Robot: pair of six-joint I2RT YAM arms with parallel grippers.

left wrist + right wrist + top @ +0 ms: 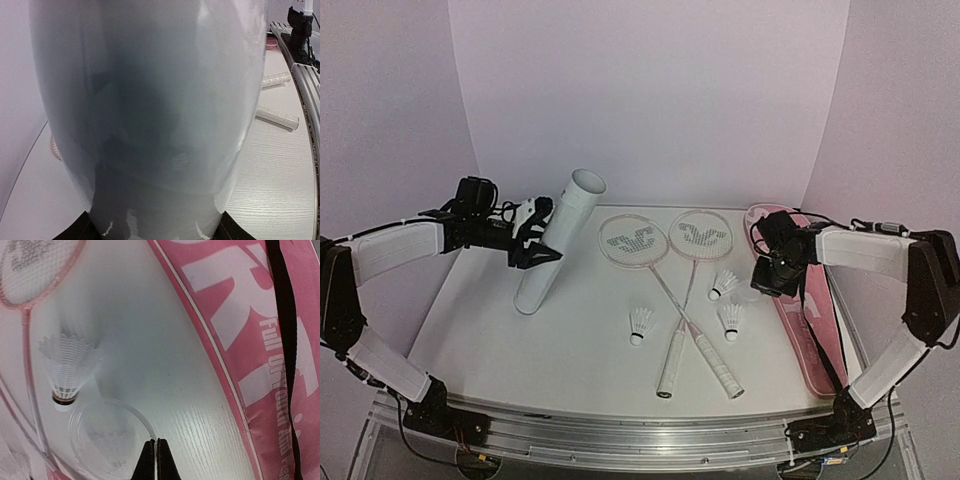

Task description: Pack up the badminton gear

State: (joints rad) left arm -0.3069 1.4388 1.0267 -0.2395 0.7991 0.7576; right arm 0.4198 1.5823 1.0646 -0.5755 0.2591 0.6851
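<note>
Two white-framed rackets (633, 242) (700, 233) lie crossed mid-table, handles toward the near edge. Three shuttlecocks (641, 323) (731, 320) (724, 285) lie around the shafts. My left gripper (535, 247) is shut on the white tube (560, 240), which leans steeply with its open end up; the tube (150, 115) fills the left wrist view. My right gripper (760, 287) is low between the shuttlecocks and the pink bag (800, 300). In the right wrist view it (156, 442) pinches the rim of a clear round lid (85, 420), next to a shuttlecock (67, 367); another shows through the lid.
The pink bag (260, 340) with white lettering and a black strap lies along the table's right side. The racket handles (277, 117) show to the right of the tube in the left wrist view. Purple walls close the back and sides.
</note>
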